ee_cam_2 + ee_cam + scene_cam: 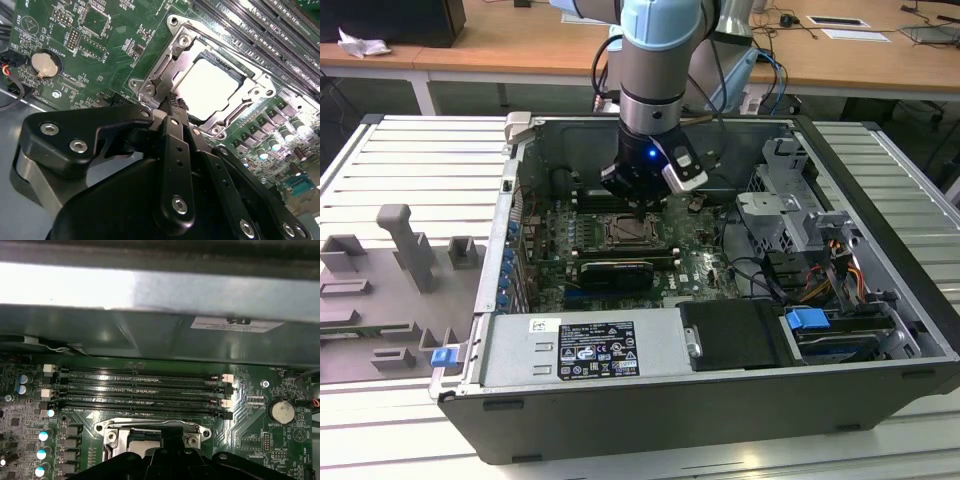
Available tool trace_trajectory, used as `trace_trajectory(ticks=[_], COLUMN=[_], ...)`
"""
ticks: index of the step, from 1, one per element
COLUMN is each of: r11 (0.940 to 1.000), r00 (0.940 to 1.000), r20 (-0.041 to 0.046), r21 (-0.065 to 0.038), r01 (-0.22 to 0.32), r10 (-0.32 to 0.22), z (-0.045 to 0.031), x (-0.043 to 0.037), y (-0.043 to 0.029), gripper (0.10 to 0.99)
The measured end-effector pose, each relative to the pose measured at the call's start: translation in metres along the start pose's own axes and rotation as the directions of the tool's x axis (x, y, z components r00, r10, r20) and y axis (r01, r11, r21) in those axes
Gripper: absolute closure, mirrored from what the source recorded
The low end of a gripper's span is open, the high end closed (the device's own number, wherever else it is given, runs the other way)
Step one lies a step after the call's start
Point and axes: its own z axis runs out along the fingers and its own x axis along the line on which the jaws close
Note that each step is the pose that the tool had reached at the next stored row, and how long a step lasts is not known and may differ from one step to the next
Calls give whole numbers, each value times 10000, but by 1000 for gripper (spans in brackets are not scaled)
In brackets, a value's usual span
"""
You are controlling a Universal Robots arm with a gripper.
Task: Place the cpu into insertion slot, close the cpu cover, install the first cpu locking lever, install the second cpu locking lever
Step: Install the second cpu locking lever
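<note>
Gripper point(172, 112), fingers together and empty, tips at the edge of the cover point(165, 70). The chip point(210, 90) sits in the slot point(237, 112) beneath the closed cover. The thin, stiff cover likely takes pressing at its rim, not gripping.

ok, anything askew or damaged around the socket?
Nothing stands out. The cpu sits flat and square in the insertion slot, the cpu cover lies down around it, and the gripper is at the socket's edge.
</note>
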Motion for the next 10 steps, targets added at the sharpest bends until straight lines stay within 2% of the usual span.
trace_trajectory(ticks=[5, 10], r11=[10000, 10000], r00=[10000, 10000], r20=[2, 2], r21=[-4, -7], r01=[1, 1], r10=[-1, -1], z=[-170, -187], x=[-2, 0], y=[14, -38], gripper=[980, 980])
